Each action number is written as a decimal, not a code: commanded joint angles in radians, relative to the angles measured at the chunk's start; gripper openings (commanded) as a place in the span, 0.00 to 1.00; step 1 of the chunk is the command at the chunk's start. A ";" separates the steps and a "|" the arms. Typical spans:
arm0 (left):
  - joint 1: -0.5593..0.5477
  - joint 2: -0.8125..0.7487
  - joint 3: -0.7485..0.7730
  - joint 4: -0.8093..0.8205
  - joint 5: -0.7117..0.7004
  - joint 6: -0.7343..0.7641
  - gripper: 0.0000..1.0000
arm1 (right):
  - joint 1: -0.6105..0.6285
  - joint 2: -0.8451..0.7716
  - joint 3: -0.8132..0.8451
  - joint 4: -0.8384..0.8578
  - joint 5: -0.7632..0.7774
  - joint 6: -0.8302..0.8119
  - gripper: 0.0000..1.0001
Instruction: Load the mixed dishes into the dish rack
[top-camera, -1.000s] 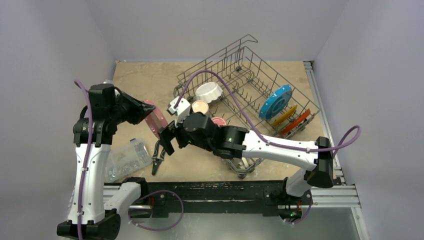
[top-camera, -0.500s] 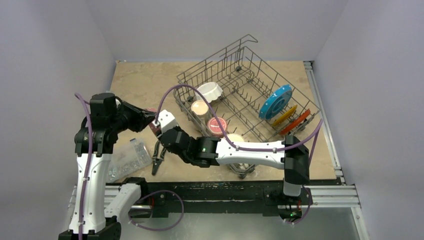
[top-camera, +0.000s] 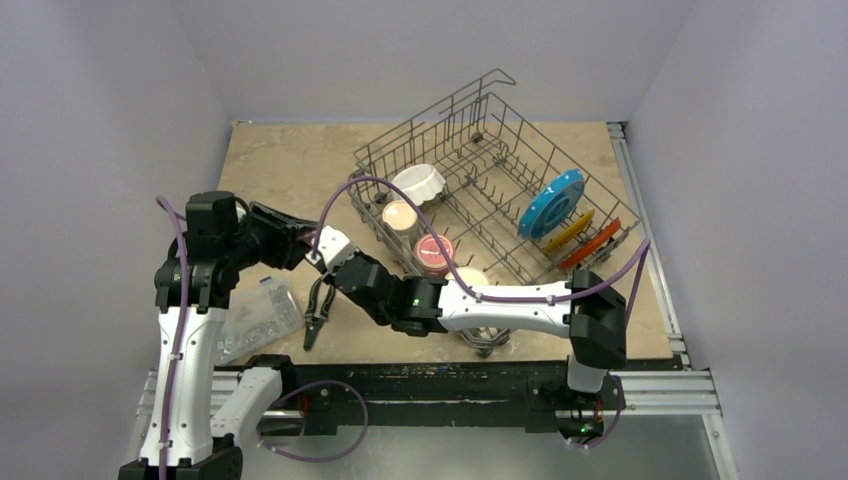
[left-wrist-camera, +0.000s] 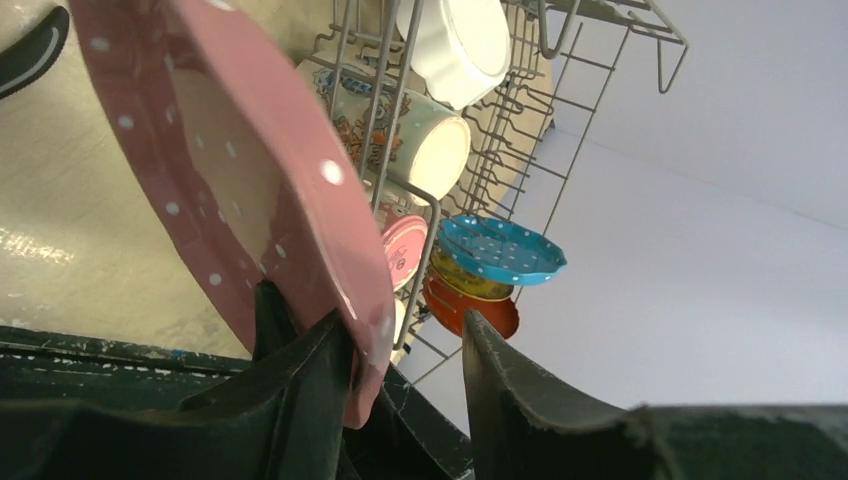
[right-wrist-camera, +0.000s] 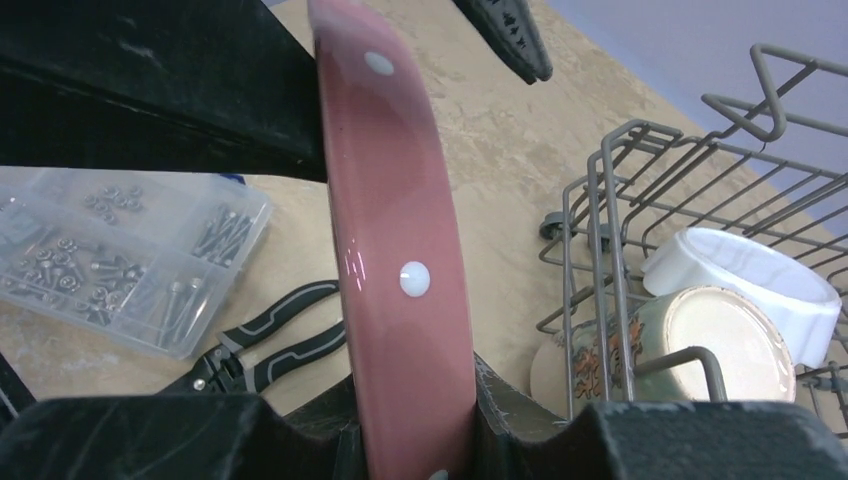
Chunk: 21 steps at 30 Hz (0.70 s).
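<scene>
Tabletop (right-wrist-camera: 500, 150) parts box (right-wrist-camera: 130, 250): right-wrist, not left-wrist

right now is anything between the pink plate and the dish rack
Nothing lies between the pink plate, held in the right hand, and the dish rack. The rack's near end already holds a cream mug and white bowl.

We can read no text, brand or number anywhere; the cream mug (left-wrist-camera: 400, 130) bears only a blurred picture.
</scene>
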 joint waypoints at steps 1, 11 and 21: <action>-0.010 -0.009 -0.013 0.124 0.092 -0.056 0.46 | 0.023 -0.083 0.020 0.231 -0.072 -0.092 0.00; -0.010 0.019 -0.011 0.091 0.119 -0.010 0.47 | 0.022 -0.121 -0.046 0.346 -0.047 -0.224 0.00; -0.010 0.090 -0.003 -0.006 0.086 -0.007 0.47 | 0.059 -0.162 -0.163 0.560 -0.048 -0.508 0.00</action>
